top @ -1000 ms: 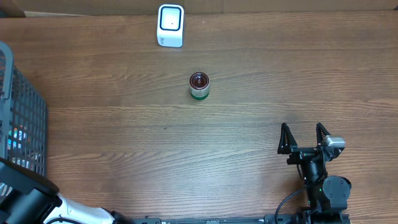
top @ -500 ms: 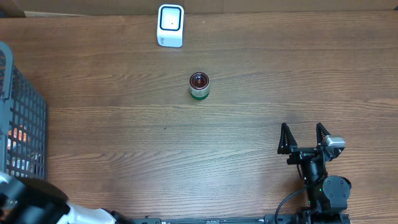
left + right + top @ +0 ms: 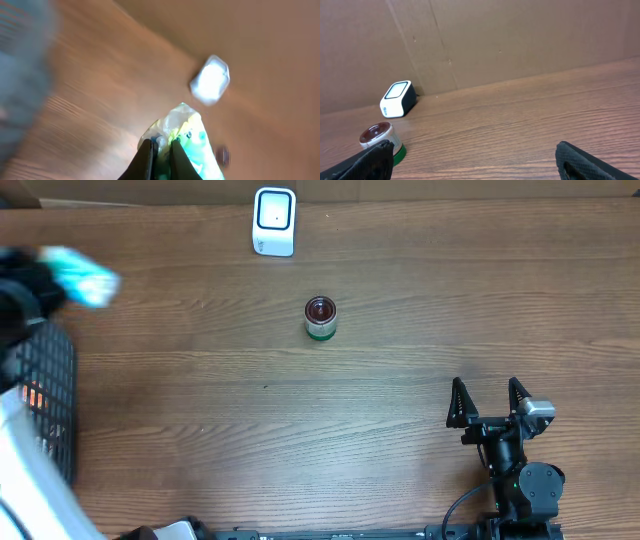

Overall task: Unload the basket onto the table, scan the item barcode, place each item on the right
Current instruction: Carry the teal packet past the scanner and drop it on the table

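1. Table (image 3: 420, 350): wood grain across the whole overhead view, with a cardboard wall (image 3: 520, 40) along the far edge.
2. Basket (image 3: 55, 395): dark mesh, sitting at the left edge.
3. Left arm (image 3: 25, 470): up over the basket's far end, blurred. Its jaws are pressed together, pinching the packet's edge.
4. Right arm (image 3: 520, 480): at the near right, with its jaws spread wide.
5. Packet (image 3: 192, 137): crinkly, pale green and blue, hanging in the left jaws above the table, left of the scanner and well apart from it.
6. Scanner (image 3: 274, 220): white, by the far edge.
7. Jar (image 3: 320, 318): small, with a dark lid and a green band, upright near the scanner.
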